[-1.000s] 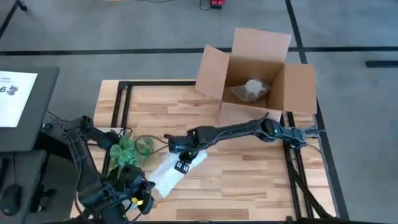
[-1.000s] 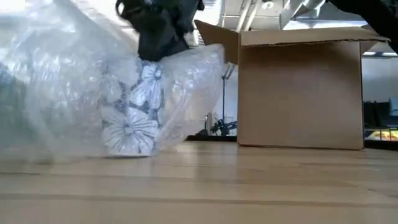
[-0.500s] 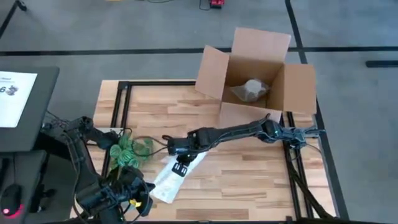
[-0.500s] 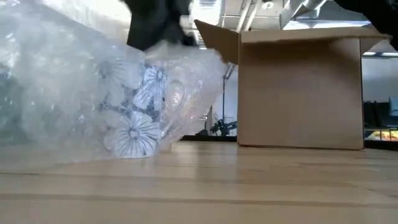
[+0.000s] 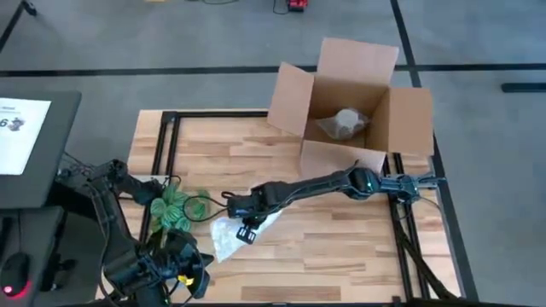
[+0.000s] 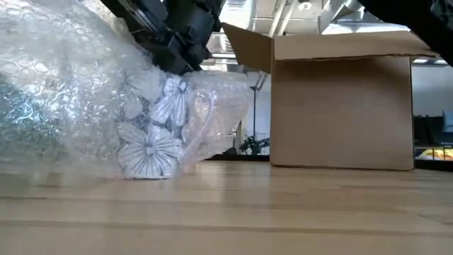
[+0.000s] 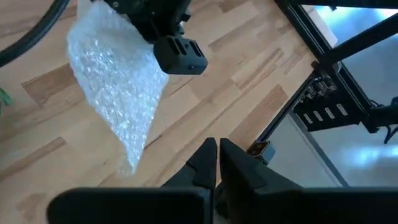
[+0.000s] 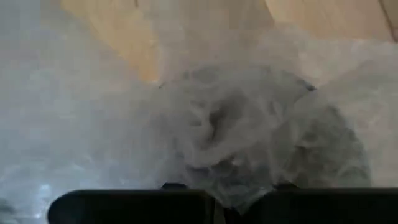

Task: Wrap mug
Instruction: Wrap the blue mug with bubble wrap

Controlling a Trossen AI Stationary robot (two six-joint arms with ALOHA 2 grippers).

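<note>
Pale striped wooden table top (image 5: 341, 243) is sitting in a black metal frame (image 5: 409, 234) on grey floor (image 5: 128, 51) crossed by dark lines. Bright ceiling lights (image 6: 244, 8) are glaring overhead. White printed sheet (image 5: 21, 132) is lying on a dark side surface (image 5: 60, 162).

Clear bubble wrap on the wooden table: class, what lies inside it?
Inside the clear bubble wrap stands a white mug with flower drawings. Its rim is hidden by the right hand.
</note>
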